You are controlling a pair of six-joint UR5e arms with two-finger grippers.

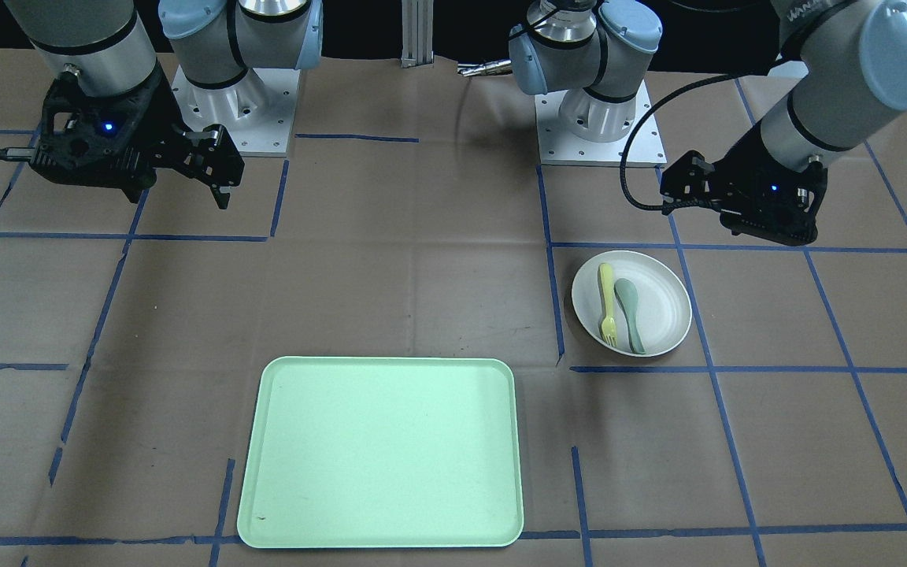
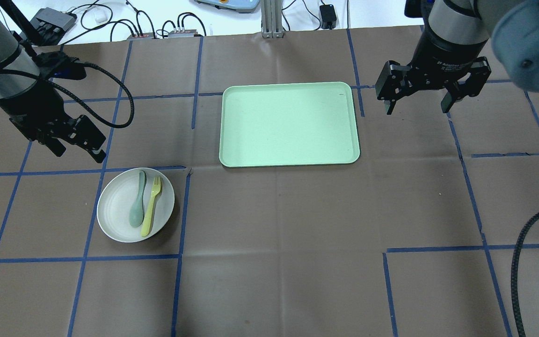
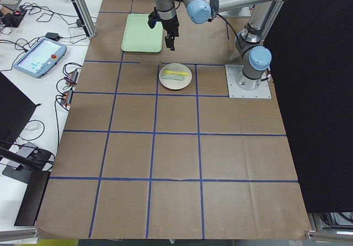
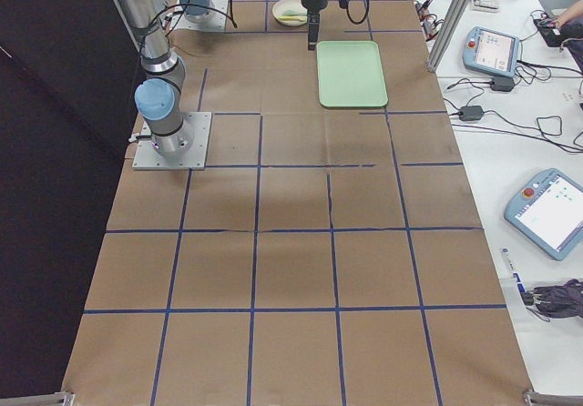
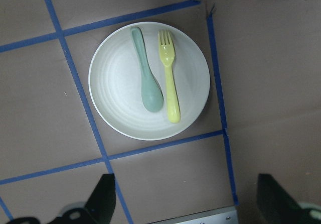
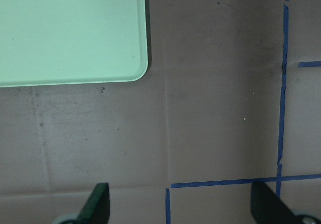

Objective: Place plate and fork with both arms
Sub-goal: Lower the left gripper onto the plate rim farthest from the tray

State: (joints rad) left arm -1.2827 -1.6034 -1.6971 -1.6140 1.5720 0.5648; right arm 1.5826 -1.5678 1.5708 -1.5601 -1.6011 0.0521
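The off-white plate [image 2: 115,213] sits on the brown table at the left front, apart from the tray. On it lie the pale yellow fork [image 2: 151,206] and a grey-green spoon [image 2: 137,206], side by side. The left wrist view looks straight down on the plate [image 5: 118,103] and the fork [image 5: 170,83]. My left gripper [image 2: 77,152] hangs open and empty above the table just behind the plate. My right gripper [image 2: 418,108] hangs open and empty to the right of the tray. The plate [image 1: 662,303] and fork [image 1: 607,303] also show in the front view.
The mint-green tray [image 2: 290,124] lies mid-table with nothing in it; its corner shows in the right wrist view [image 6: 70,28]. Blue tape lines grid the brown paper. Cables and devices lie beyond the table's far edge. The arm bases [image 1: 599,118] stand at the robot's side.
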